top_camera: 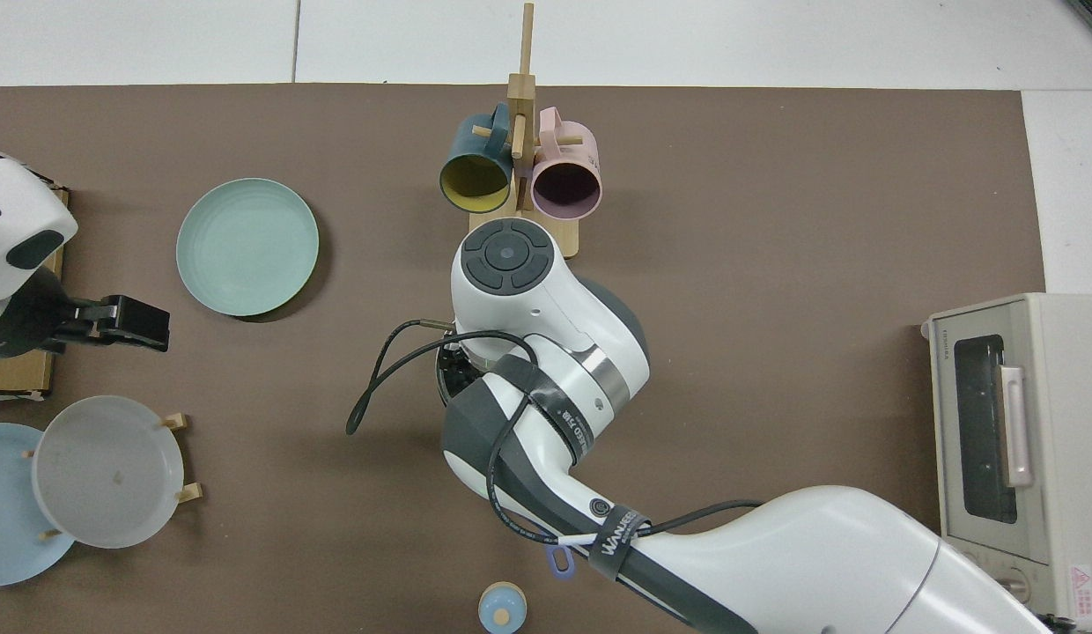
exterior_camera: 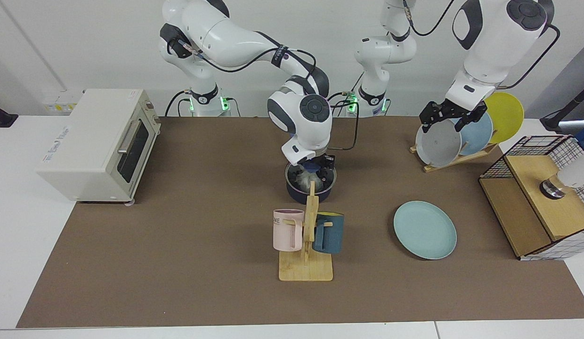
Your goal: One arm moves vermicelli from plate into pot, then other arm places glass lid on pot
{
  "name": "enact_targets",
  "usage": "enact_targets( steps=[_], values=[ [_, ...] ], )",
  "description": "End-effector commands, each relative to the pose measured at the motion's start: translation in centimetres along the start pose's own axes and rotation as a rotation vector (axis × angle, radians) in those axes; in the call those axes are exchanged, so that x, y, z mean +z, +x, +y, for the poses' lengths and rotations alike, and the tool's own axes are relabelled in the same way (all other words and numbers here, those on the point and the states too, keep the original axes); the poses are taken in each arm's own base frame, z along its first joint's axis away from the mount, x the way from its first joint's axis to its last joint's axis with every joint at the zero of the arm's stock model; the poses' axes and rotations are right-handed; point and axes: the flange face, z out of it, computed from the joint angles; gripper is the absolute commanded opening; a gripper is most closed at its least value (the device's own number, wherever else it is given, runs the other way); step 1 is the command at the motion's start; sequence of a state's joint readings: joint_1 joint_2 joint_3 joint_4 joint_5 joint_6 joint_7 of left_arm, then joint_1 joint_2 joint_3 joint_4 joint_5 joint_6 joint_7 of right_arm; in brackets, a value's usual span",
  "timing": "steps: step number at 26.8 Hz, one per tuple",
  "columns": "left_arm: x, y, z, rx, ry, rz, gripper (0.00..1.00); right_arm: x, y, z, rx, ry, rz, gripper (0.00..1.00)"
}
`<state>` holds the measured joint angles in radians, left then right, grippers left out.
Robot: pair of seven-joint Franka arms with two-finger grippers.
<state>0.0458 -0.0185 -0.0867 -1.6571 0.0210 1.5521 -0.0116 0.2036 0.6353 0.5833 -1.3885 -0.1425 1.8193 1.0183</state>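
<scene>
White table (exterior_camera: pixel 19 226) topped by a brown mat (exterior_camera: pixel 179 245), bearing a cream toaster oven (exterior_camera: pixel 96 146), black pot (exterior_camera: pixel 311 188), wooden mug rack (exterior_camera: pixel 306 268), pale teal plate (exterior_camera: pixel 425 230), wooden plate rack (exterior_camera: pixel 454 160), wire-and-wood crate (exterior_camera: pixel 539 207).

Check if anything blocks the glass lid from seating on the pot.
Nothing visible does. The right pincer is at the glass lid knob, directly over the pot; vermicelli lies inside. The mug rack post hides the near rim. The left pincer waits by the dish rack.
</scene>
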Motion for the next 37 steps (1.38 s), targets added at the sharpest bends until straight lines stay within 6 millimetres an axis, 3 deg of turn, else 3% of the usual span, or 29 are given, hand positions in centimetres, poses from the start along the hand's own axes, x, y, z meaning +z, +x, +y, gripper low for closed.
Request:
enact_targets(
  steps=[1,37],
  values=[
    [-0.5,-0.5,-0.1,0.006,-0.005,0.004,1.00,0.2,1.6,0.4,-0.012,0.004,-0.059,0.00],
    [-0.6,-0.5,-0.1,0.006,-0.005,0.005,1.00,-0.3,3.6,2.0,0.045,0.078,-0.182,0.00]
  ],
)
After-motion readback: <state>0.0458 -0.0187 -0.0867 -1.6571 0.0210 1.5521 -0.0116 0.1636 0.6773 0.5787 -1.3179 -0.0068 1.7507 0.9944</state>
